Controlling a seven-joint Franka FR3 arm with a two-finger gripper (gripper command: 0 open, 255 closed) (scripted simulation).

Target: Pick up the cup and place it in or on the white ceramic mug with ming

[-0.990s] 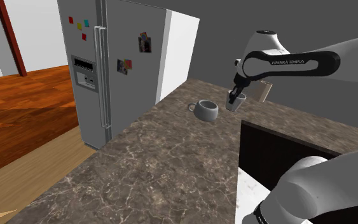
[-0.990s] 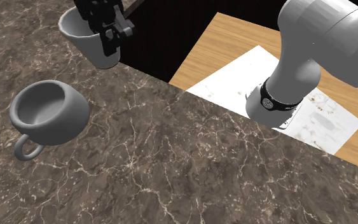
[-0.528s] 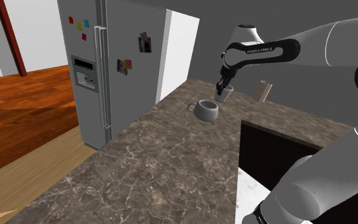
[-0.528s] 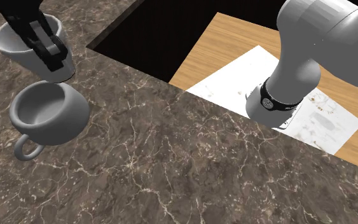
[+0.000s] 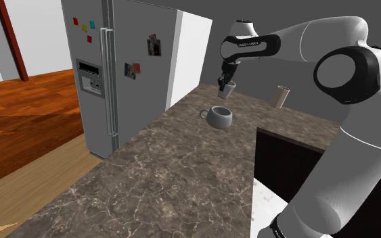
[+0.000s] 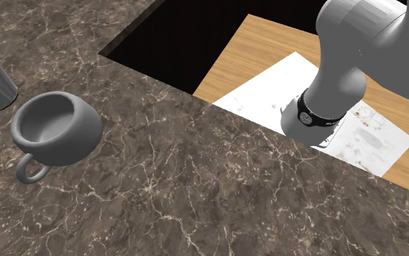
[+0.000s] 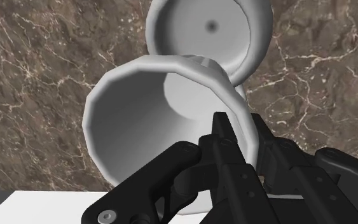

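We see the black claw [image 5: 224,83] clenched on the grey cup [image 5: 229,88]. In the wrist view one finger [image 7: 225,137] is inside the cup and the other is outside, so they pinch its wall. The cup hangs in the air above the brown marble counter [image 5: 175,169]. The grey mug [image 5: 218,116] stands on the counter, just below the cup and a bit nearer. In the second exterior view the cup's side is at the left edge, close beside the mug.

Grey round mug [image 5: 218,116]: on the mottled brown stone worktop [image 5: 175,169].
Grey tapered cup [image 5: 227,88]: above worktop, just beyond mug in shoulder view.
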